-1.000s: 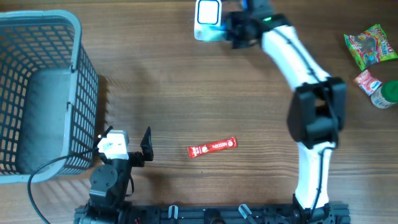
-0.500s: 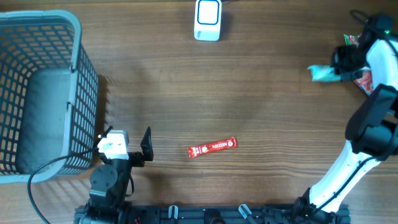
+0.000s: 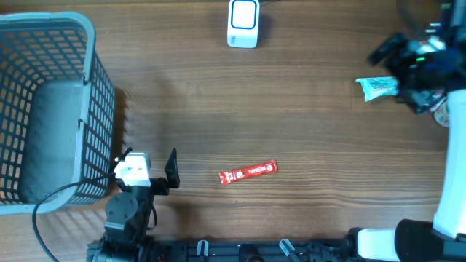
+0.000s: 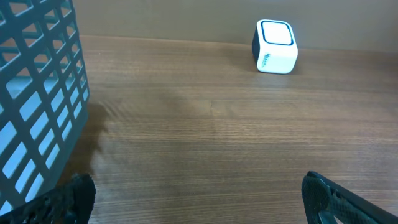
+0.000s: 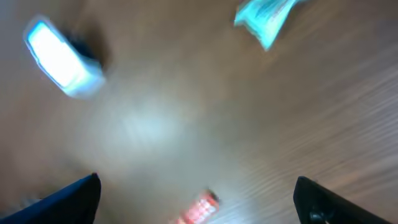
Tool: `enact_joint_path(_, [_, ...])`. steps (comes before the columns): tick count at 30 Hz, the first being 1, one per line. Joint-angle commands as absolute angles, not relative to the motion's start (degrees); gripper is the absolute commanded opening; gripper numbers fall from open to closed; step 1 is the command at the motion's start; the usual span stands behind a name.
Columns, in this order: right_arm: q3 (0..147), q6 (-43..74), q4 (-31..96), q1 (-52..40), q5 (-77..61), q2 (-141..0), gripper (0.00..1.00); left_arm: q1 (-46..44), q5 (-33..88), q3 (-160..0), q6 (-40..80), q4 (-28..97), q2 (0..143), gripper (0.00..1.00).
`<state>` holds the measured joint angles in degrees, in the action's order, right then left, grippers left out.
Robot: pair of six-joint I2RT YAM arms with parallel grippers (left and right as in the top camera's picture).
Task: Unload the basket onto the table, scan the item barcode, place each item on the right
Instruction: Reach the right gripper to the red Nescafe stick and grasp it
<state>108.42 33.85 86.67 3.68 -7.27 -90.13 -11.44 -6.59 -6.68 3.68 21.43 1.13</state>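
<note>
The white barcode scanner (image 3: 242, 23) stands at the back middle of the table, and shows too in the left wrist view (image 4: 276, 46) and, blurred, in the right wrist view (image 5: 59, 59). A teal packet (image 3: 378, 87) lies free at the right, just left of my right gripper (image 3: 397, 73). That gripper's jaws stand wide open and empty high above the table (image 5: 198, 199), with the teal packet (image 5: 264, 17) at the top of its view. A red stick packet (image 3: 249, 172) lies at the front middle. My left gripper (image 3: 149, 169) rests open near the front left (image 4: 199, 202).
A grey mesh basket (image 3: 91, 44) fills the left side, close to the left gripper (image 4: 37, 106). The right arm's base (image 3: 386, 244) stands at the front right edge. The right arm is blurred with motion.
The right arm swung from the scanner to the far right with the teal packet. Its jaws then opened and the packet came free. The left arm stayed still.
</note>
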Motion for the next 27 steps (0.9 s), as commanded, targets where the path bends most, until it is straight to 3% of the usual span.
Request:
enact_joint_path(1, [102.2,22.0,89.9,-8.5,-6.3,-92.1,0.99,-11.1,-7.3,-6.5,2.8,21.3,0.8,1.0])
enact_joint_path(5, [86.3,20.3,79.5,-24.4,-4.5,-92.4,0.96,-11.1,-7.3,-6.5,2.8,21.3,0.8,1.0])
enact_joint_path(7, [77.7,16.5,70.7,-30.9,-4.6,-92.4,0.54,-11.1,-7.3,-6.5,2.8,21.3,0.8,1.0])
enact_joint_path(10, [69.8,12.0,60.6,-35.2,-4.7,-92.4,0.38,-11.1,-7.3,-6.5,2.8,21.3,0.8,1.0])
enact_joint_path(11, [67.9,6.3,58.0,-35.9,-4.7,-92.4,0.39,-11.1,-7.3,-6.5,2.8,21.3,0.8,1.0])
enact_joint_path(13, [65.5,-0.5,56.1,-36.6,-4.7,-92.4,0.84,-11.1,-7.3,-6.5,2.8,21.3,0.8,1.0])
enact_joint_path(14, [65.0,-1.6,55.2,-36.6,-5.0,-92.4,0.96,-11.1,-7.3,-6.5,2.8,21.3,0.8,1.0])
enact_joint_path(15, [64.7,-1.9,53.5,-36.6,-7.3,-92.4,1.0,-11.1,-7.3,-6.5,2.8,21.3,0.8,1.0])
enact_joint_path(18, [63.1,-6.7,48.2,-37.7,-14.7,-92.4,1.0,-11.1,-7.3,-6.5,2.8,21.3,0.8,1.0])
enact_joint_path(23, [59.7,-8.8,46.9,-39.2,-12.0,-93.4,1.0,-11.1,-7.3,-6.5,2.8,21.3,0.8,1.0])
enact_joint_path(27, [59.7,-10.0,39.2,-39.0,4.4,-93.4,1.0,-11.1,-7.3,-6.5,2.8,21.3,0.8,1.0])
